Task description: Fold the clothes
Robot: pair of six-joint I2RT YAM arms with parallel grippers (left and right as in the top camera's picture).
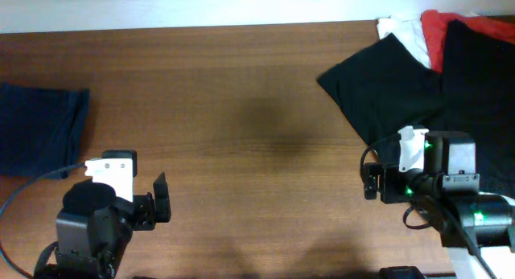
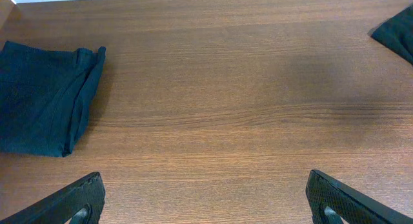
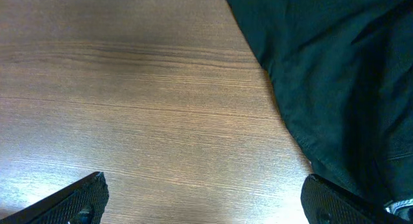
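**Both hands open, nothing held**

Your left gripper (image 2: 205, 179) is wide open. Its two fingers (image 2: 77, 201) sit far apart at the bottom of the left wrist view, with only bare brown table (image 2: 226, 88) between them. It holds nothing.

The dark blue shorts (image 2: 45, 98) lie folded in a flat bundle at the far left of the table. They are up and to the left of your left gripper and do not touch it.

Your right gripper (image 3: 205, 182) is wide open too and holds nothing. In the right wrist view, one finger is over bare wood. The other finger (image 3: 335, 201) is right at the edge of a black cloth (image 3: 335, 69).

From above, that black cloth (image 1: 378, 86) lies spread out just past your right arm. Behind it, in the far right corner, there is a pile with a white cloth (image 1: 406, 30), a red cloth (image 1: 451, 26) and another black cloth (image 1: 479, 78) on top of them.
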